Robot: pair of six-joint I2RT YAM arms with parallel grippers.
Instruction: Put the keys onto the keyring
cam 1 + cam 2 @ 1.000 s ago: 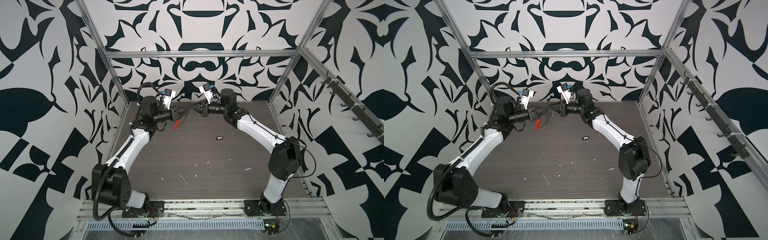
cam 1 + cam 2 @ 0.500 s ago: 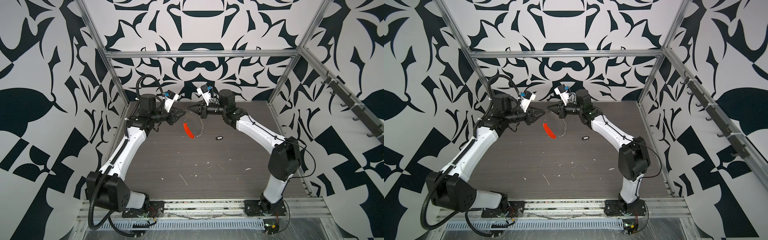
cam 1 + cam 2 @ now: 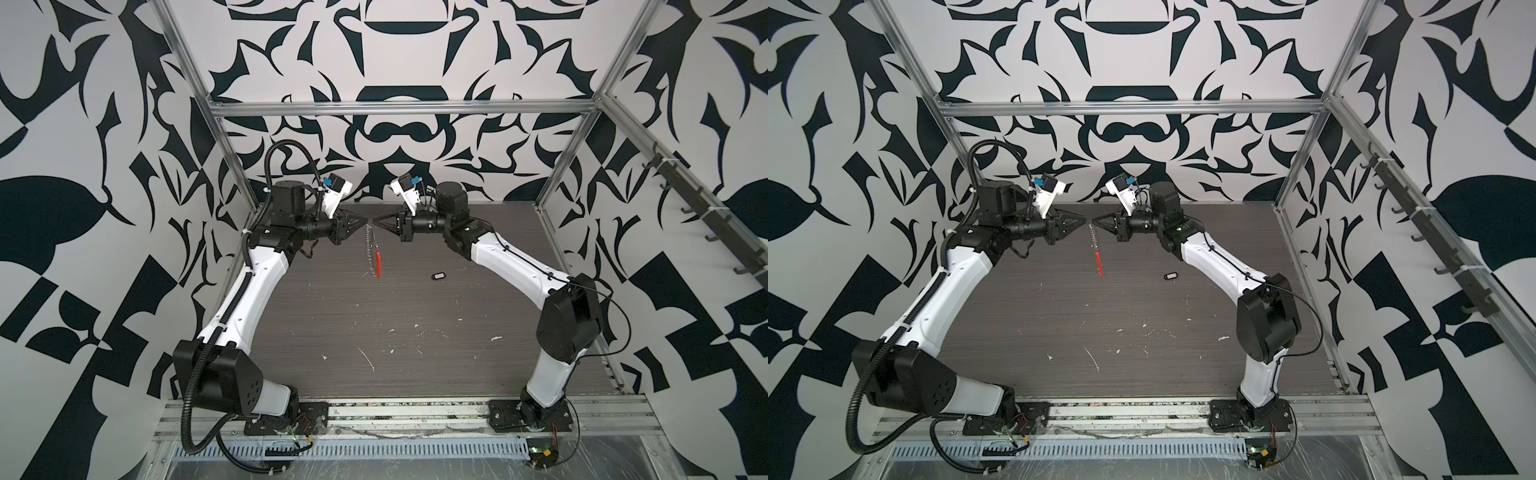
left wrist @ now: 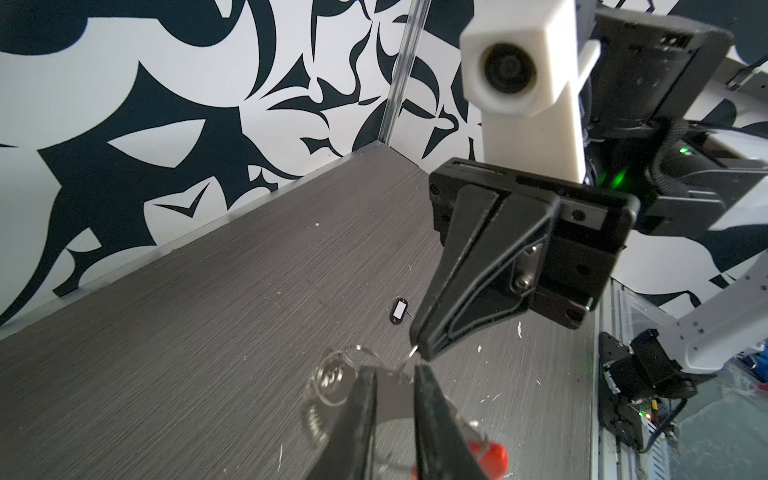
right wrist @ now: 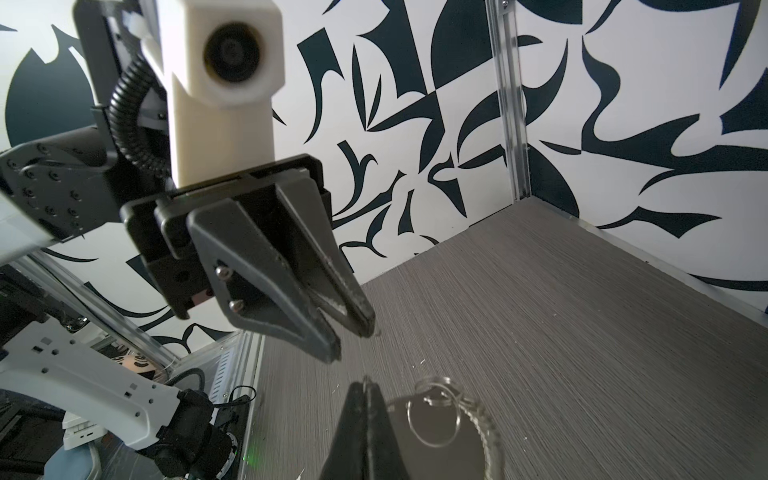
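Observation:
The keyring (image 3: 371, 245) hangs edge-on above the table, its orange-red segment (image 3: 378, 266) lowest; it shows in both top views (image 3: 1095, 245). My right gripper (image 3: 374, 221) is shut on one small split ring at the loop's top, and in the right wrist view the loop (image 5: 457, 415) hangs beside its tips (image 5: 365, 384). My left gripper (image 3: 363, 220) faces it tip to tip, jaws narrowly open. In the left wrist view its fingers (image 4: 361, 415) stand apart around (image 4: 397, 374) with the rings behind them. The keys, one black tag (image 3: 437, 275) (image 4: 399, 309), lie on the table to the right.
The dark wood-grain table (image 3: 374, 332) carries white flecks near the front. Metal frame posts (image 3: 557, 183) stand at the back corners, patterned walls close three sides, and a rail with hooks (image 3: 706, 232) runs along the right wall.
The keyring left my left gripper and swung to hang straight down from the right gripper. My left jaws have narrowed and returned tip to tip with the right gripper.

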